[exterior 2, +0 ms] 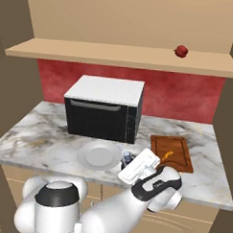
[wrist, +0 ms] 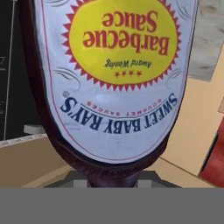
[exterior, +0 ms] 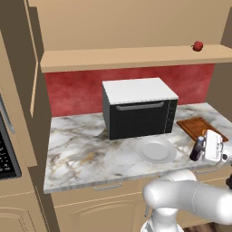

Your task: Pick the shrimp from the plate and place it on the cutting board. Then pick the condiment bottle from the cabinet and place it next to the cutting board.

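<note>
Between plate [exterior: 155, 149] and cutting board [exterior: 198, 127], condiment bottle [exterior: 197, 149] clamped upright in the pincer [exterior: 202, 149].

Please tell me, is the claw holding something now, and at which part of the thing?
Yes. The claw holds the condiment bottle, low over the counter between plate and cutting board. Around the neck.

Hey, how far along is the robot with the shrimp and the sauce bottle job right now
Done: the shrimp lies on the cutting board, and the plate looks bare. In hand: the gripper is shut on the condiment bottle, already off the cabinet shelf and low over the counter between plate and board. Left: setting the bottle down beside the board and letting go.
</note>
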